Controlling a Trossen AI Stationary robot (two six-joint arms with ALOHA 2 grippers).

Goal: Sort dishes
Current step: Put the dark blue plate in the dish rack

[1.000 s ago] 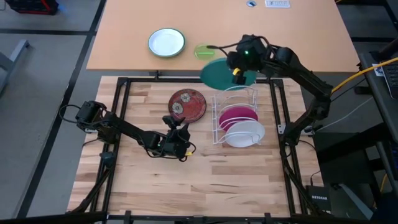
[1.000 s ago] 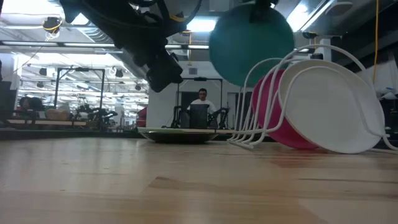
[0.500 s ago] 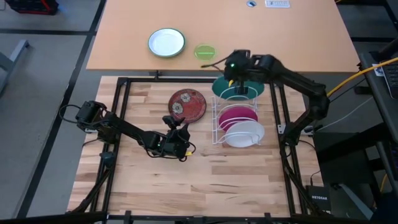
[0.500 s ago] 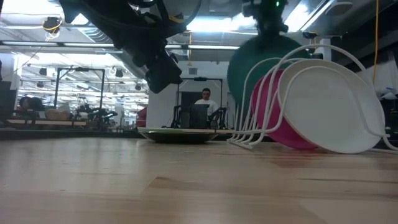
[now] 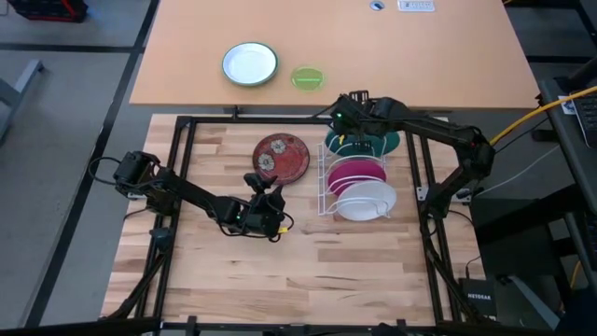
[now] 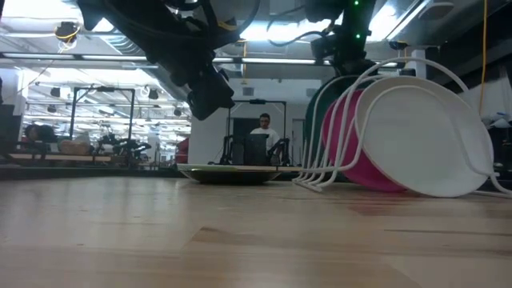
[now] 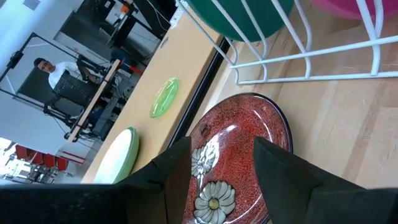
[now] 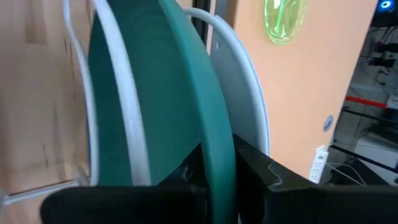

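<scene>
— High view: what changed?
— Teal plate [image 5: 384, 143] has dropped into the rack [image 5: 324, 177], right gripper [image 5: 343, 119] clamped on its rim.
— Low view?
— It stands behind pink plate [image 6: 346, 152] and white plate [image 6: 424, 140].
— Left wrist?
— Left gripper [image 7: 221, 162] waits, fingers apart, over the red plate [image 7: 239, 155]: last dish.
</scene>
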